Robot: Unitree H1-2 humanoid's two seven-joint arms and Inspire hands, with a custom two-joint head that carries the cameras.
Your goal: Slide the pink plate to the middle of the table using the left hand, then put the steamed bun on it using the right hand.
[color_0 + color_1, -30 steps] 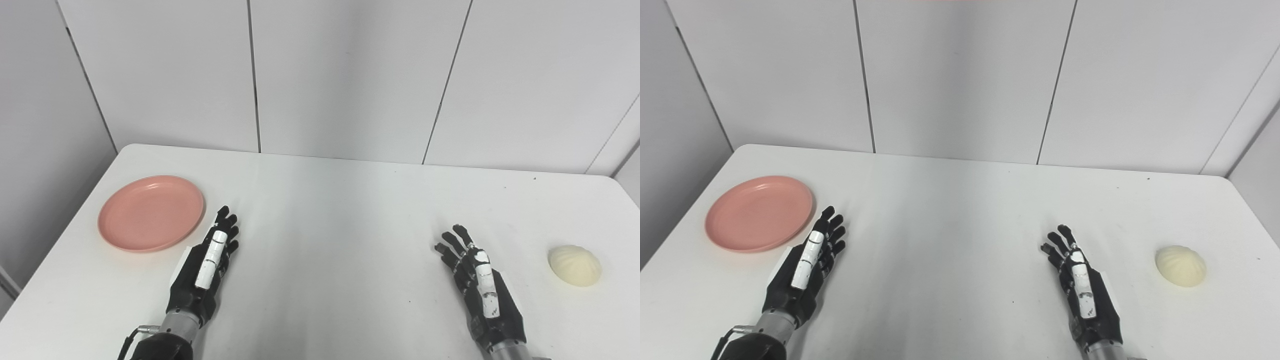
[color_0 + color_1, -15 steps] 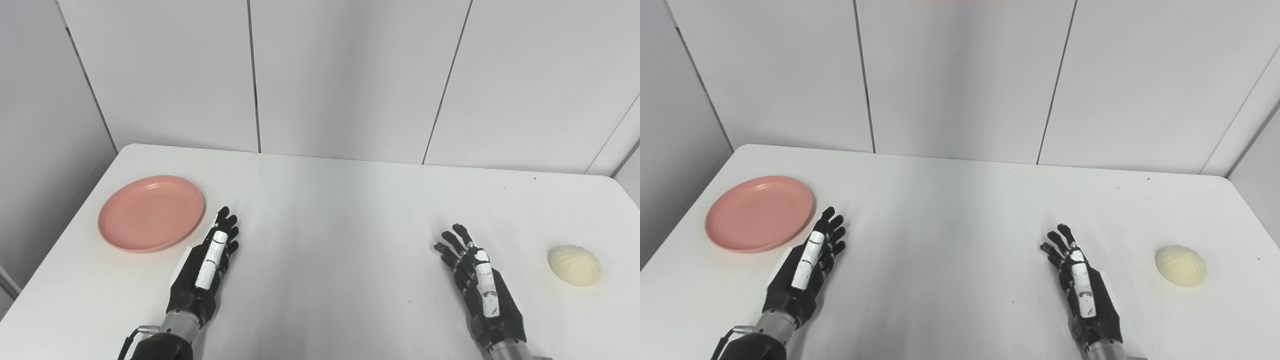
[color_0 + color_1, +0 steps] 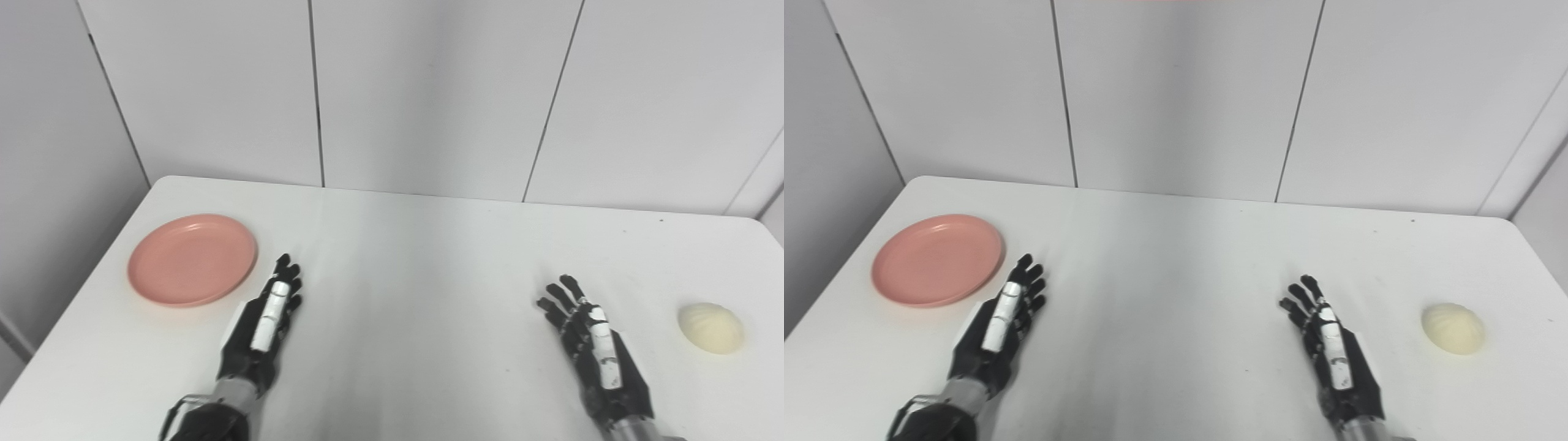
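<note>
While the whole scene is sliding a little to the right in both head views, a shift that comes from the camera and not from the things, the robot is waiting at the white table (image 3: 404,257) with nothing yet begun. Held against the pictures of half a second and a second ago, neither hand is changing its place relative to the objects. The left hand (image 3: 262,327) is resting edge-up on the tabletop, fingers straight and close together, holding nothing, just beside the near right rim of the pink plate (image 3: 192,260) but apart from it. The plate is lying flat near the left edge, well away from the middle. The right hand (image 3: 597,355) is lying on the right side with its fingers fanned slightly apart and empty. The steamed bun (image 3: 710,327) is sitting on the table to its right, near but untouched. By these signs the task is standing at its very start: the plate's slide is still owed first, and the bun's transfer is waiting on it.
</note>
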